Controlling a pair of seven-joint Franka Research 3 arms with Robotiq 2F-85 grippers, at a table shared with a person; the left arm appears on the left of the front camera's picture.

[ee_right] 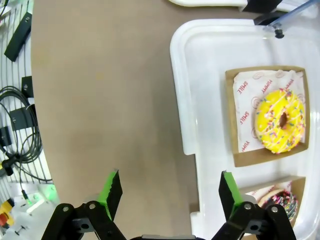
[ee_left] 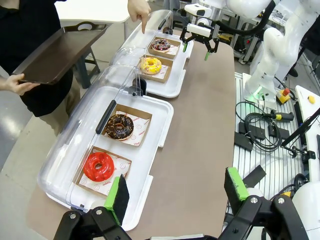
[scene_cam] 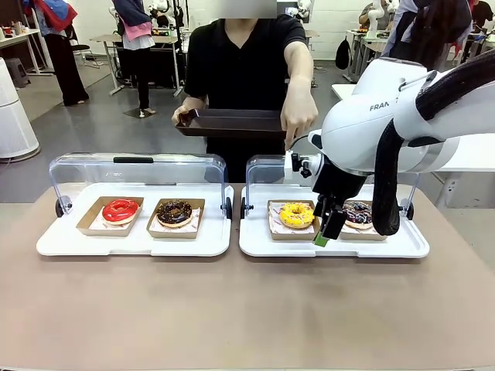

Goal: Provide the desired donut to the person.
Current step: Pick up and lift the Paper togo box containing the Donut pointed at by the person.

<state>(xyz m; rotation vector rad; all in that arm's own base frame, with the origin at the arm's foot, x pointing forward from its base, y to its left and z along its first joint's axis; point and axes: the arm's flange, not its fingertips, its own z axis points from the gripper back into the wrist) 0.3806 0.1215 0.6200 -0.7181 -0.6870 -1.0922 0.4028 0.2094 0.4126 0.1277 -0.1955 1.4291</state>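
The yellow donut (scene_cam: 296, 215) lies in a cardboard holder on the white tray (scene_cam: 340, 247) at the robot's right, and the tray's clear lid (scene_cam: 263, 166) stands open behind it. Just right of the yellow donut sits a dark sprinkled donut (scene_cam: 360, 213). The right gripper (scene_cam: 329, 233) hangs low in front of the gap between these two, with its fingers pointing down, spread wide and holding nothing. In the right wrist view its pads sit over the tray's near rim and the bare table (scene_cam: 232, 309), clear of the yellow donut. Beyond the yellow donut stands the person (scene_cam: 240, 62), whose pointing hand (scene_cam: 298, 116) aims a finger down above the tray's far edge. I cannot tell which of the two donuts it picks out. The person's other hand (scene_cam: 184, 114) carries a dark brown serving tray (scene_cam: 232, 122). Well left of the yellow donut, on a second white tray (scene_cam: 131, 246), are a chocolate donut (scene_cam: 175, 212) and a red glazed donut (scene_cam: 121, 210). The left gripper (ee_left: 176, 194) hovers past the red one, farthest from the yellow donut, with its fingers wide apart and empty.
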